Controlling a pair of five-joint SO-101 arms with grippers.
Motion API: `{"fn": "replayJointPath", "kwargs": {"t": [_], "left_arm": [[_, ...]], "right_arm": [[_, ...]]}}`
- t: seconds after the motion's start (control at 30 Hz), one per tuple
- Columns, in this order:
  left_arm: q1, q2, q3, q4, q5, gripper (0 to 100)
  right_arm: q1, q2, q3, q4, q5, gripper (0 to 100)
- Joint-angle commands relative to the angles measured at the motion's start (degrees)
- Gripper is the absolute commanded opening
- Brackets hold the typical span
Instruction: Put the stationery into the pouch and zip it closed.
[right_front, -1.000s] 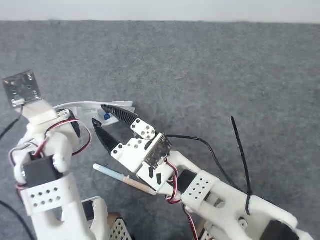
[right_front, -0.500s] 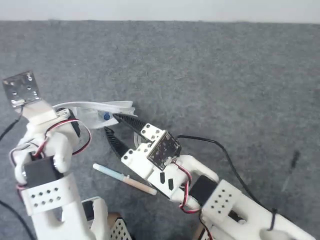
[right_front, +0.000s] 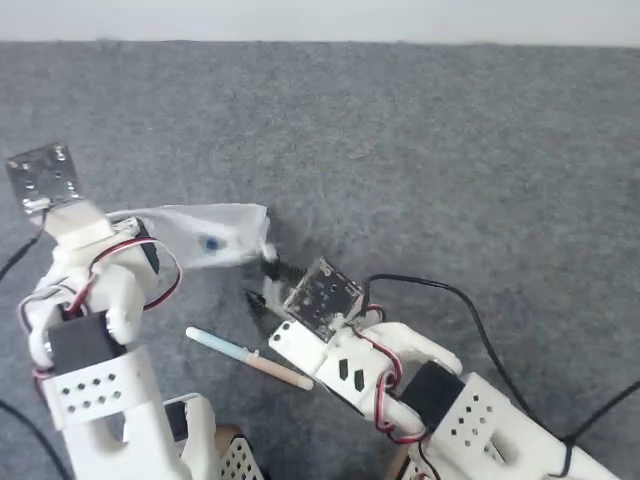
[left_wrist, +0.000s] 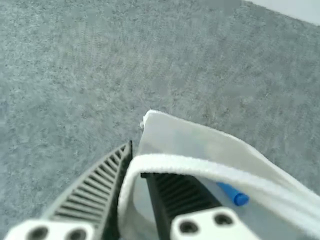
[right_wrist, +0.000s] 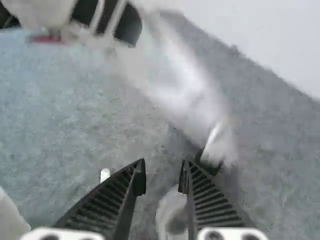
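A white translucent pouch hangs just above the grey carpet, with a blue item showing inside it. My left gripper is shut on the pouch rim at its left end, and the blue item lies in the pouch beyond. My right gripper sits at the pouch's right end with its fingers close together and a narrow gap between them. In the right wrist view, the gripper points at the blurred pouch. A pen with a pale blue end lies on the carpet in front of the pouch.
Grey carpet covers the table, open to the back and right. A black cable runs along the right arm. The left arm's base stands at the front left beside the pen.
My right gripper has drawn back toward the front and kept the same small gap between its fingers. The pouch's right end has spread out wider. The left arm has not moved.
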Motion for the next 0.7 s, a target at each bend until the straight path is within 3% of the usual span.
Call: {"fn": "replayJointPath", "kwargs": {"t": [0.0,0.17,0.67], "left_arm": [[-0.3,1.0,0.6,-1.7,-0.3,1],[-2.2,1.0,0.4,-1.8,-0.2,1],[-10.3,1.0,0.2,-3.9,5.1,1]], "right_arm": [[-2.3,-1.8,-1.9,2.6,-0.2,10.7],[-7.4,-1.7,0.9,3.0,0.1,10.9],[-7.6,-1.6,0.5,7.0,0.1,10.9]]}}
